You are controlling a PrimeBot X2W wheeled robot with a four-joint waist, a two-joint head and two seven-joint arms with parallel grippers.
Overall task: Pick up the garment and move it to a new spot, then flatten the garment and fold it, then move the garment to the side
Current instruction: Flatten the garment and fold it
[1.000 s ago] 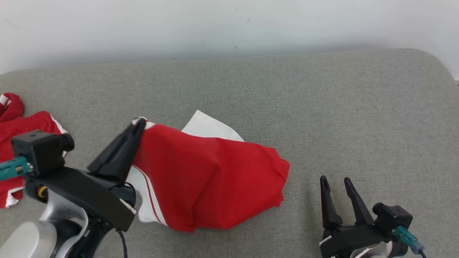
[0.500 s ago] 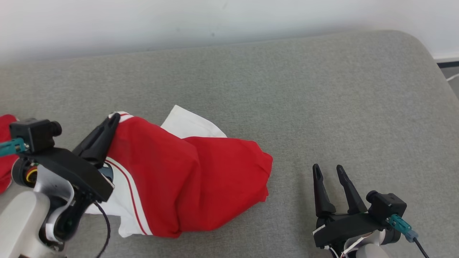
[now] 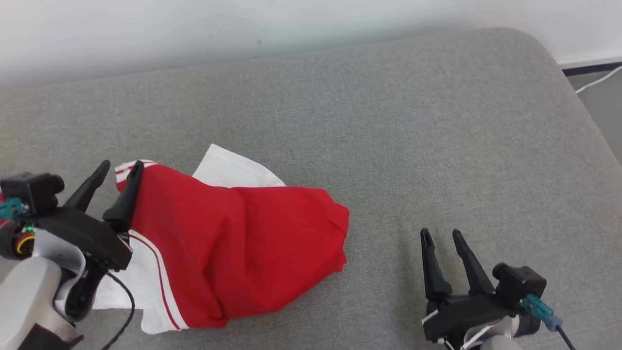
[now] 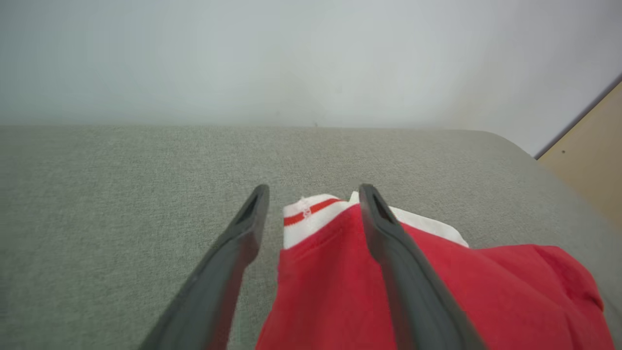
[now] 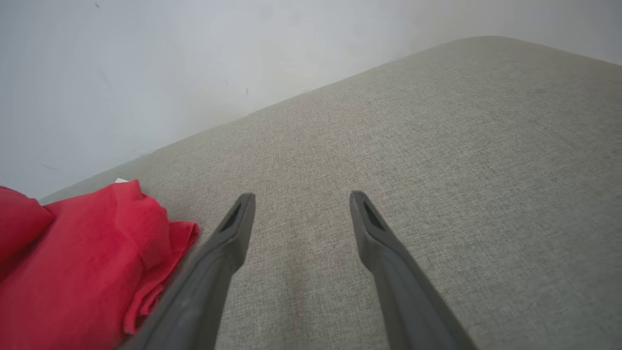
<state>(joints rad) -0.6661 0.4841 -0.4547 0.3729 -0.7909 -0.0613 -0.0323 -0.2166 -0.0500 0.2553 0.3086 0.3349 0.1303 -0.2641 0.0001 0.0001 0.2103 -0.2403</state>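
The left gripper's (image 3: 121, 166) two long dark fingers stood spread apart and clamped nothing. In the left wrist view the left gripper (image 4: 315, 190) had the white, red-striped corner of the crumpled red-and-white cloth garment (image 4: 330, 287) lying loose in the gap, nearer the 3 o'clock finger, which crossed in front of the red cloth; whether it touched the cloth could not be told. The 9 o'clock finger stood over bare cushion.

The right gripper's (image 3: 441, 233) fingers were just as widely parted and empty, pointing toward 12 o'clock over bare fabric. In the right wrist view the right gripper (image 5: 302, 196) had the garment (image 5: 73, 267) off at 8 o'clock, apart from it.

The garment (image 3: 243, 243) lay bunched on the wide grey woven fabric cushion (image 3: 388, 121), at about 8 o'clock of the head view. A white panel poked out toward 12 o'clock, and a striped white edge trailed toward 7 o'clock.

A plain pale wall (image 3: 194, 29) ran behind the cushion at 12 o'clock.
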